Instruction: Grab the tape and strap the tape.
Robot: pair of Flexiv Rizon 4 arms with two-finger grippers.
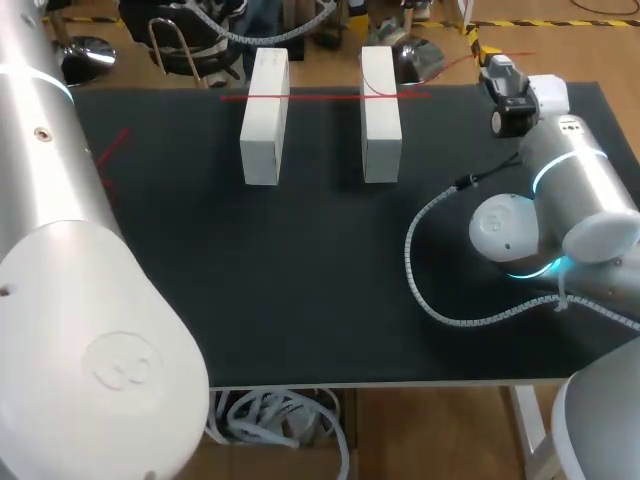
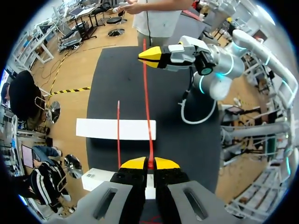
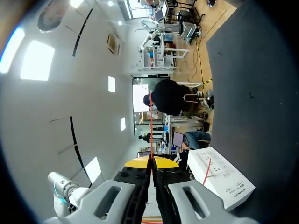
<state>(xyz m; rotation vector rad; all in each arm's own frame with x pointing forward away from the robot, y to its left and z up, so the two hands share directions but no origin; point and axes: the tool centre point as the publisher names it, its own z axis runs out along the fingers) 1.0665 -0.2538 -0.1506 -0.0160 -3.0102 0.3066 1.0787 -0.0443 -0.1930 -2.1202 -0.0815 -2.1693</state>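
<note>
Tape point(image 2: 146, 93) (red, straight) crosses 2 white blocks point(image 1: 264, 118) point(image 1: 381, 115), another is pinched by 2 hands point(image 2: 149, 162) point(image 3: 152, 161).

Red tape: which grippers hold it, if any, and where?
Both: the left gripper pinches the red tape near one end, the right gripper near the other.

Near half of the table point(image 1: 290, 290) lies open between the left arm point(image 1: 70, 300) and the right arm point(image 1: 570, 190) — only the right arm's cable point(image 1: 425, 270) loops onto it; the left block point(image 1: 264, 120) and right block point(image 1: 380, 118) stand upright near the far edge, with a bare lane between them. That lane is capped by a red tape point(image 2: 147, 107), laid straight across both block tops, held by neither gripper — room to pass is below or in front of the line.
</note>
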